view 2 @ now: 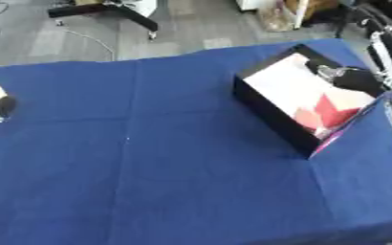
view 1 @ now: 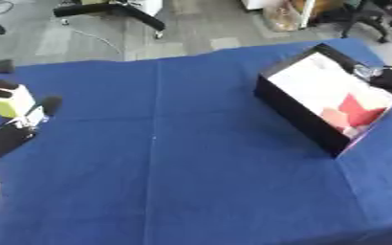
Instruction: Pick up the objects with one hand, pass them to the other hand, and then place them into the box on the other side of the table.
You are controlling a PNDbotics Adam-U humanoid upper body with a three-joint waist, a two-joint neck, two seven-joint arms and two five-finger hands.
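Box (view 1: 299, 112) near right edge — blue tablecloth (view 1: 191, 182) beside.

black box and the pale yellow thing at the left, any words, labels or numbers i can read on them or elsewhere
None can be read.
Black box with white lining: no print shows; the red and pink shapes inside carry no lettering.
Pale yellow block in the left hand: plain face, no label shows.
Blue tablecloth: no print.
Right hand over the box: dark, no markings shown.

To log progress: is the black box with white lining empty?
Not empty. The black box with white lining holds a red piece and a pink piece near its front end.
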